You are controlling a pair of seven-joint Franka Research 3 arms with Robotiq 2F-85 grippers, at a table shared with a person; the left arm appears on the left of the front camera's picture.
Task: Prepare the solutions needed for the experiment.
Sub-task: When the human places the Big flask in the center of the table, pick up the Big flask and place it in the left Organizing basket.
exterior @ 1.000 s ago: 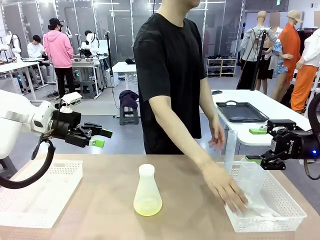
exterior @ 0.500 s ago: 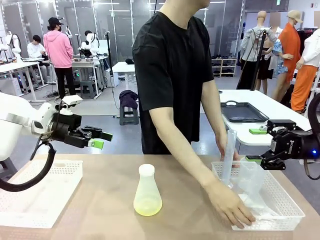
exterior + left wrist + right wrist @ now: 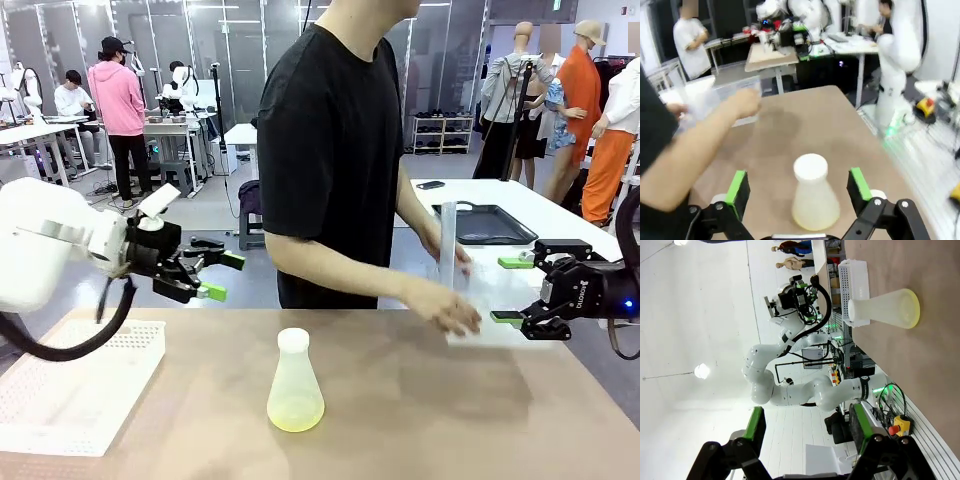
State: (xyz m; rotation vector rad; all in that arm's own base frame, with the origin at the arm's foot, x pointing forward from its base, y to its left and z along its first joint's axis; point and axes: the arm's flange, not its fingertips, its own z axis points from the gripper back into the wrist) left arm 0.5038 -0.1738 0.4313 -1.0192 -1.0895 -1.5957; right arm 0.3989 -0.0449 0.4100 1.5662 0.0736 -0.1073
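I have the flask (image 3: 295, 385) standing upright on the desk (image 3: 420, 400), near the middle of my side, with the solutions (image 3: 295, 412) as a shallow pale yellow pool in its wide base. Its long axis runs straight up, narrow neck on top.

My left gripper (image 3: 222, 276) hangs above the desk's left part with its jaws spread wide and nothing between them. In the left wrist view the flask (image 3: 812, 197) sits ahead of that gripper (image 3: 798, 182), centred between the green pads (image 3: 737, 186). My right gripper (image 3: 515, 290) waits off the desk's right edge, also open and empty, well apart from the flask.

I judge the left arm nearer and better lined up for a grasp. The person's hand (image 3: 447, 308) is lifting a white basket (image 3: 500, 315) and a tall clear cylinder (image 3: 448, 245) at the far right.
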